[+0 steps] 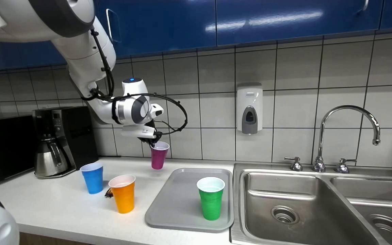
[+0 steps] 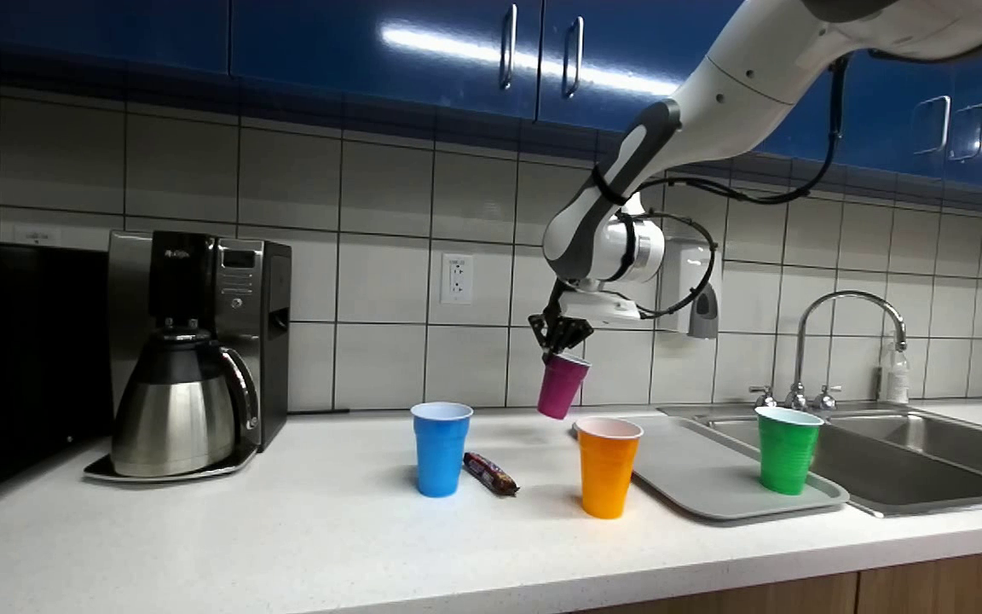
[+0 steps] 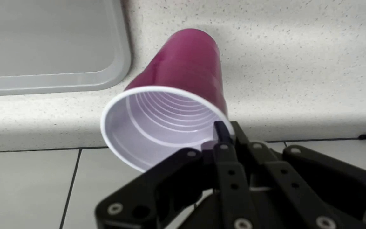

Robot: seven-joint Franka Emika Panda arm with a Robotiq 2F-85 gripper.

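Note:
My gripper is shut on the rim of a purple cup, one finger inside and one outside. The purple cup shows in both exterior views, tilted and held above the counter near the tiled wall, beside the tray. Its white inside looks empty in the wrist view. The gripper fingertips also show in an exterior view. A blue cup and an orange cup stand upright on the counter. A green cup stands on the grey tray. A dark wrapped bar lies between the blue and orange cups.
A steel double sink with a curved faucet adjoins the tray. A coffee maker and a black microwave stand at the counter's far end. A soap dispenser is on the wall. Blue cabinets hang above.

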